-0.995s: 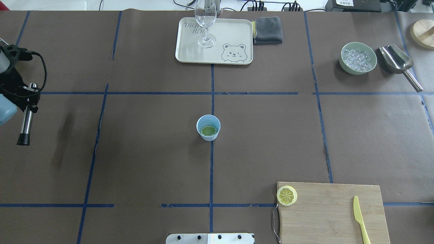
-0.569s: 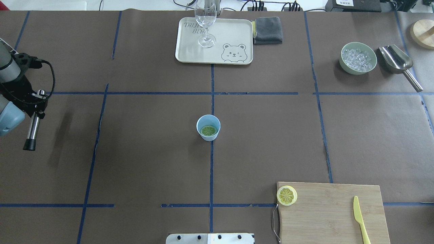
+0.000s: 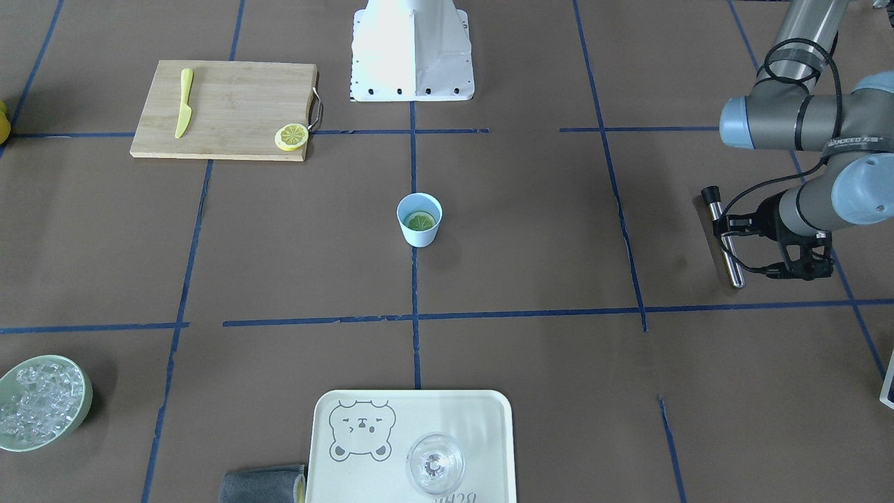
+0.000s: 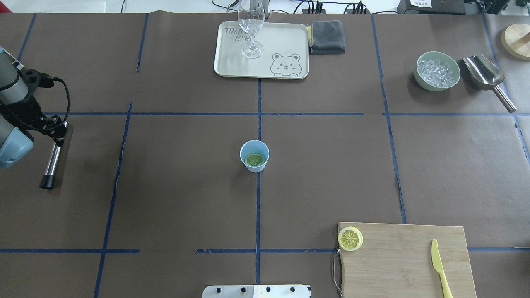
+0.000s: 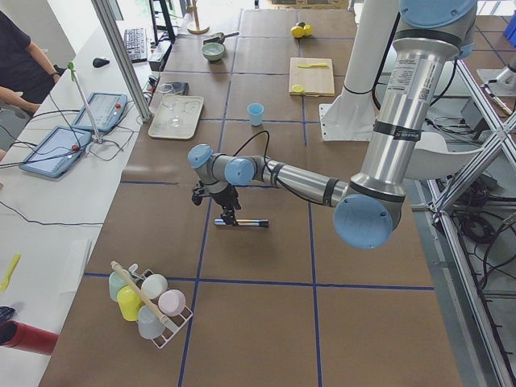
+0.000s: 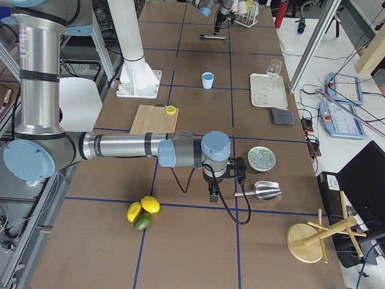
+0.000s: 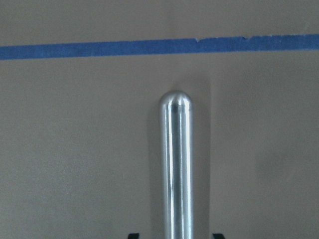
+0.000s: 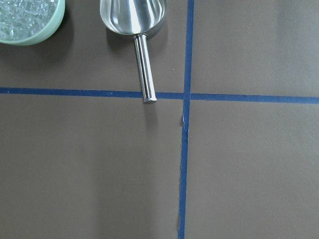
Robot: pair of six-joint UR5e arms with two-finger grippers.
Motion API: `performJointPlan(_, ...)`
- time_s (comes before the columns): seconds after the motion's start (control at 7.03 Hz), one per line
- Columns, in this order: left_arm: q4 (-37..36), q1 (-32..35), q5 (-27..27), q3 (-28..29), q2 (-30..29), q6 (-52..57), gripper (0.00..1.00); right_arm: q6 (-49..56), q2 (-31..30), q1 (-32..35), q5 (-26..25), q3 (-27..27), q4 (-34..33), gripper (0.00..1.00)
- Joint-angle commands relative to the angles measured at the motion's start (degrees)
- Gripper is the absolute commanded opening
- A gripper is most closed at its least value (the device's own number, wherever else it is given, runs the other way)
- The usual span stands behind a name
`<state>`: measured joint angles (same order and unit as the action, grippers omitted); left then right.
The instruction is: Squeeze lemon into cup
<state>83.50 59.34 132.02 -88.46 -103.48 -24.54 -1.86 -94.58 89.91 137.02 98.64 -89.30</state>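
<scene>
A metal rod (image 4: 51,163) lies on the table under the opening left gripper (image 4: 58,134), well apart from the cup (image 4: 254,156); the right gripper's (image 6: 214,194) state cannot be told.

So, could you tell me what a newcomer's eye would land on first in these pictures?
Probably the small pale blue cup alone at the table's centre, with a greenish citrus slice inside. Next, the yellow lemon slice on the corner of the wooden cutting board, near the robot's base on its right. Then the left gripper at the table's left edge, opening above a shiny metal rod with a black tip.
</scene>
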Motion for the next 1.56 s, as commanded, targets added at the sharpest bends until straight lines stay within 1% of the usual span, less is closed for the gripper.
performJointPlan(0.0, 0.1, -0.1, 0.0, -0.4, -0.7, -0.2, 1.0, -0.1, 0.3, 0.0, -0.1, 0.4, 0.1, 1.0)
performJointPlan(0.28, 0.0, 0.6, 0.0, -4.8, -4.3, -1.1, 1.0, -0.2, 1.2, 0.0, -0.2, 0.5, 0.1, 1.0)
performJointPlan(0.43, 0.0, 3.9, -0.2, -6.4, -6.5, -2.3, 1.0, -0.8, 1.5, 0.0, -0.2, 0.2, 0.0, 1.0)
performJointPlan(0.71, -0.1, 10.6, -0.7, -13.6, -6.0, -0.7, 1.0, -1.0, 1.9, 0.0, -0.4, -0.1, 0.0, 1.0)
performJointPlan(0.85, -0.3, 14.5, -0.2, -13.7, -4.0, 8.4, 1.0, -0.9, 1.8, 0.0, -0.4, -0.2, 0.1, 1.0)
performJointPlan(1.0, -0.1, 18.1, -0.1, -13.4, -0.5, 16.4, 1.0, -1.0, 1.6, 0.0, -0.4, -0.3, 0.0, 1.0)
performJointPlan(1.14, 0.1, 22.0, -0.1, -12.8, 2.4, 21.7, 1.0, -1.1, 1.5, 0.0, -0.2, -0.6, 0.0, 1.0)
performJointPlan(1.28, 0.2, 27.1, 0.0, -12.2, 6.5, 27.3, 1.0, -1.2, 1.6, 0.0, 0.0, -0.6, -0.1, 1.0)
performJointPlan(1.42, 0.4, 31.5, 0.1, -9.5, 9.4, 34.9, 1.0, -1.2, 1.7, 0.0, 0.0, -0.8, -0.2, 1.0)
